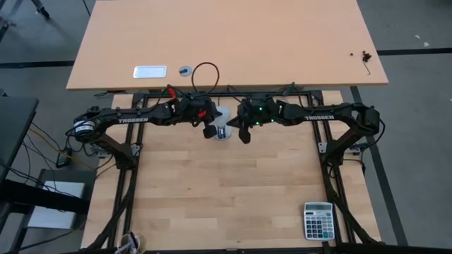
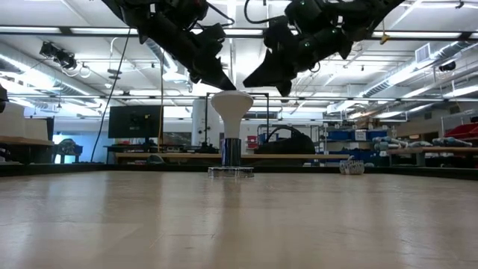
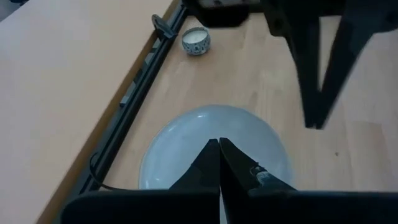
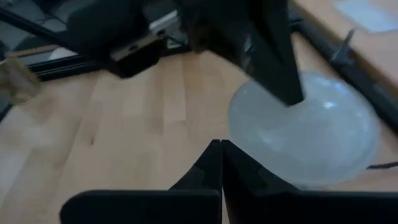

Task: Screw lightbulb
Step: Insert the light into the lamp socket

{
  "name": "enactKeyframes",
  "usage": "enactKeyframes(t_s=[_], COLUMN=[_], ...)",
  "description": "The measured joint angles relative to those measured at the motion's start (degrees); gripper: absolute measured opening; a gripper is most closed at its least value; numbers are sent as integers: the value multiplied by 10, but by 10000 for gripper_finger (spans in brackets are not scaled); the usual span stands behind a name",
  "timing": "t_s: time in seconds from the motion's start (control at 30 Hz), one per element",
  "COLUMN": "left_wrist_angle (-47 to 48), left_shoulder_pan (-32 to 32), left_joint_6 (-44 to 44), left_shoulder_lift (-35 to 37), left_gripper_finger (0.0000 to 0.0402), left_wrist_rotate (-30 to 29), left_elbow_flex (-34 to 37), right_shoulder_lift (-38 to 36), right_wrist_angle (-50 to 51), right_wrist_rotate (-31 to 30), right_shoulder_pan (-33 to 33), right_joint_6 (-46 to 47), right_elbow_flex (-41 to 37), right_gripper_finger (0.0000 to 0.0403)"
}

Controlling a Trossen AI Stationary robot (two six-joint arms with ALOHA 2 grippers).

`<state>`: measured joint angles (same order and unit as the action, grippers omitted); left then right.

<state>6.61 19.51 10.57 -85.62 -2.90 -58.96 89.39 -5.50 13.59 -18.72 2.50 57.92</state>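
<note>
The lightbulb (image 2: pixel 231 104) stands upright on its socket (image 2: pixel 231 171) at the table's far edge, between the left gripper (image 2: pixel 222 81) and right gripper (image 2: pixel 258 78), both shut just above its head, a calculator (image 1: pixel 318 221) well apart.

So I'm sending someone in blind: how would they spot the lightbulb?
Find the wooden table inside the black frame. Near its far edge, between both shut grippers, the lightbulb stands upright in its socket: white, funnel-shaped, unlike the calculator.
</note>
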Motion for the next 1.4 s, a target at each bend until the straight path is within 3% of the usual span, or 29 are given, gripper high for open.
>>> enactKeyframes(t_s=[0.2, 0.53, 0.87, 1.1, 1.27, 1.4], left_wrist_angle=[1, -3, -5, 3, 2, 1], left_shoulder_pan=[0, 0, 0, 0, 0, 0], left_joint_6=[0, 8, 4, 3, 3, 3], left_shoulder_lift=[0, 0, 0, 0, 0, 0], left_gripper_finger=[0, 0, 0, 0, 0, 0], left_wrist_rotate=[0, -3, -3, -2, -2, -2], left_elbow_flex=[0, 1, 0, 0, 0, 0], right_shoulder_lift=[-1, 21, 22, 5, 5, 5], right_wrist_angle=[-1, -7, 7, 1, 16, 19], right_wrist_rotate=[-84, -54, 48, -64, -72, -40], right_shoulder_pan=[-32, -35, -17, -30, -46, -43], right_joint_6=[-10, 1, 9, -4, -5, 4], right_elbow_flex=[6, 7, 5, 6, 6, 6], right_gripper_finger=[9, 9, 9, 9, 9, 9])
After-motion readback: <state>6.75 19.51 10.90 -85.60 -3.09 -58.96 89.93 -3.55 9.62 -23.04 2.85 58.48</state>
